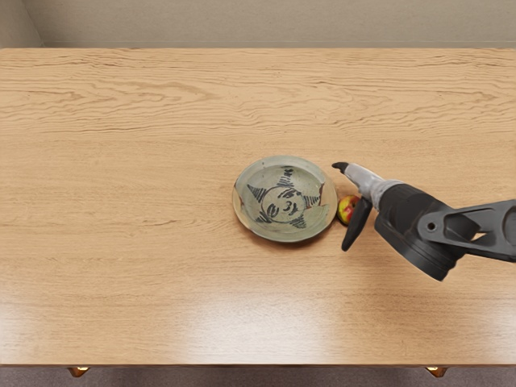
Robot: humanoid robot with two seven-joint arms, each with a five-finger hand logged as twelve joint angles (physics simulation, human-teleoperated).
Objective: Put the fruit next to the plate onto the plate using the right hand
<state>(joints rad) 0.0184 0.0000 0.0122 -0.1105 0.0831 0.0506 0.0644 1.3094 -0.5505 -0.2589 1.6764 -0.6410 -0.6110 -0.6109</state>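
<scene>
A grey-green plate (285, 198) with a dark star and face pattern lies near the middle of the wooden table (129, 177). Just off its right rim sits a small red and yellow fruit (346, 210), partly hidden by my right hand (351, 205). That hand reaches in from the right edge, its fingers spread around the fruit: one points up and left above it, the thumb hangs down below it. The fruit rests on the table, and I cannot tell whether the fingers touch it.
Bare wooden tabletop stretches to the left, behind and in front of the plate. A pale wall runs along the table's far edge.
</scene>
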